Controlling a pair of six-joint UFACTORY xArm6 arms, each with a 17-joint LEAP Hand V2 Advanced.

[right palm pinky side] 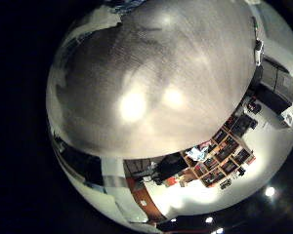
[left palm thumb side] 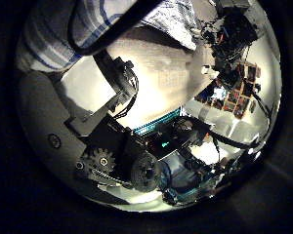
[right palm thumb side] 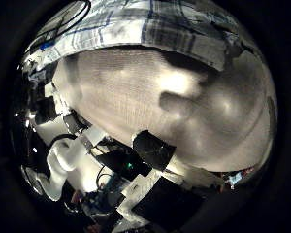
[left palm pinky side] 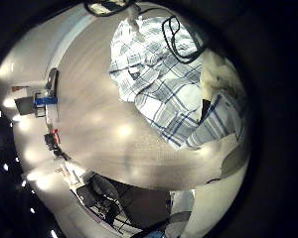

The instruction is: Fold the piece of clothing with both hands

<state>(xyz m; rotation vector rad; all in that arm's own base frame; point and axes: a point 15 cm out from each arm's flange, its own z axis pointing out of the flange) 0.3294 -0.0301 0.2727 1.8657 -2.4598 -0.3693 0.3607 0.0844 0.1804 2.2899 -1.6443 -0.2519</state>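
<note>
A checked garment (left palm pinky side: pixel 159 84) lies crumpled on the table (left palm pinky side: pixel 89 119), close to the left palm. In the left thumb side palm view the garment (left palm thumb side: pixel 59 39) is close up at my left hand (left palm thumb side: pixel 107 93), whose fingers are on it. In the right thumb side palm view the garment (right palm thumb side: pixel 155 29) lies along the far side of the table (right palm thumb side: pixel 155 102). My right hand (right palm thumb side: pixel 73 160) is away from the garment with relaxed fingers. The right little finger side palm view shows mostly bare table (right palm pinky side: pixel 156 88).
Shelves with small items (right palm pinky side: pixel 225 156) stand in the room beyond the table edge. Some furniture and boxes (left palm pinky side: pixel 40 99) stand past the table's far edge in the left little finger side palm view.
</note>
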